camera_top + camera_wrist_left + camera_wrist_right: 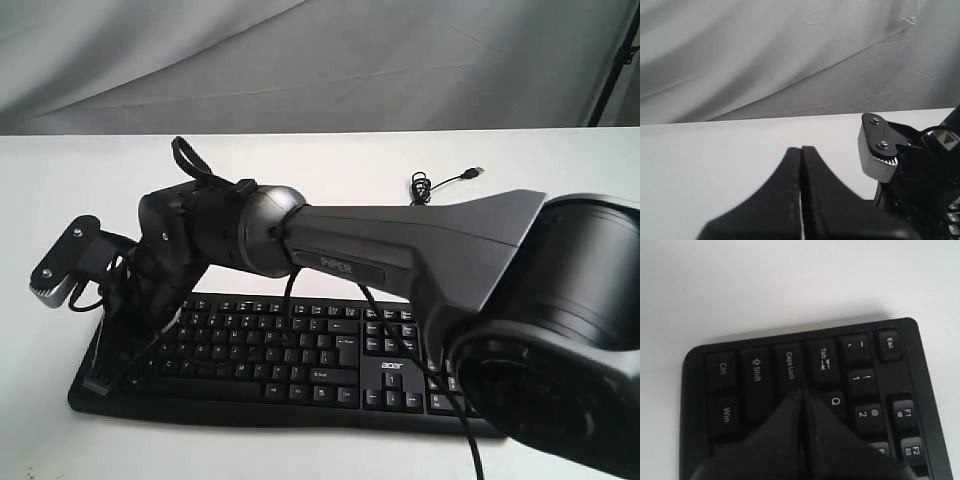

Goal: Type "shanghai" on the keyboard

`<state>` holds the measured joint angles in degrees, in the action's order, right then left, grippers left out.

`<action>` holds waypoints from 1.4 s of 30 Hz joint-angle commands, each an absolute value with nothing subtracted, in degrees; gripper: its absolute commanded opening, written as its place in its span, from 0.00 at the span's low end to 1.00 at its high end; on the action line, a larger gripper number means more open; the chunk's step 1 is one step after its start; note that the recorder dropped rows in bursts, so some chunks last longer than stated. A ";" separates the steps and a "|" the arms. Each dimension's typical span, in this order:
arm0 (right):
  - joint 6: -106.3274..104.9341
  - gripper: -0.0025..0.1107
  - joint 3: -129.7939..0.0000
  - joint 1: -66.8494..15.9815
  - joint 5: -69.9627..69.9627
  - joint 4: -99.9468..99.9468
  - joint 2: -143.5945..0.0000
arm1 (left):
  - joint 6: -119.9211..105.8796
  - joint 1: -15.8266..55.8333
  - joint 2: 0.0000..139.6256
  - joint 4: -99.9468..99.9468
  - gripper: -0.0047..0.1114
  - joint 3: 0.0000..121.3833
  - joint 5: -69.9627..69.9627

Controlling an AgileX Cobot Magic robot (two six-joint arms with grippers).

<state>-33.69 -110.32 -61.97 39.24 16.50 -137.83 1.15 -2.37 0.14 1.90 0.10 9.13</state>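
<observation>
Nearest the lens in the exterior view, the right arm fills the lower right of the frame and stretches leftward over the keyboard. The keyboard lies on the white worktop along the lower middle of the frame, its long axis running left to right and its number pad at the right end.

The right end effector hangs over the keyboard's left end. Its wrist view shows the two fingers pressed together with nothing between them, the tip just past Caps Lock and beside Q. The tip hides the key beneath it, probably A, and I cannot tell whether it is touching.

The letters of the word lie rightward from here along the long axis, with S next door in the home row. I judge that the coming press turns on a short sideways shift along that axis. This arm is plainly the nearer one.

The left end effector is likewise closed and empty, above bare worktop. Only its own view shows it, with the other arm's camera bracket at right.

Only the exterior view shows the whole keyboard. Farther back it shows the loose USB cable at upper middle-right, then the grey cloth.
</observation>
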 commanded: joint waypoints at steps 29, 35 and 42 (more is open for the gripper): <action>-28.66 0.02 -75.85 -54.82 24.33 14.48 -116.50 | 1.31 -2.00 0.00 1.90 0.04 0.00 8.79; -28.66 0.02 -75.85 -54.13 24.67 14.48 -116.90 | 1.31 -2.00 0.00 1.90 0.04 0.00 8.79; -29.60 0.02 -75.85 -54.13 24.14 15.92 -118.88 | 1.31 -2.00 0.00 1.90 0.04 0.00 8.79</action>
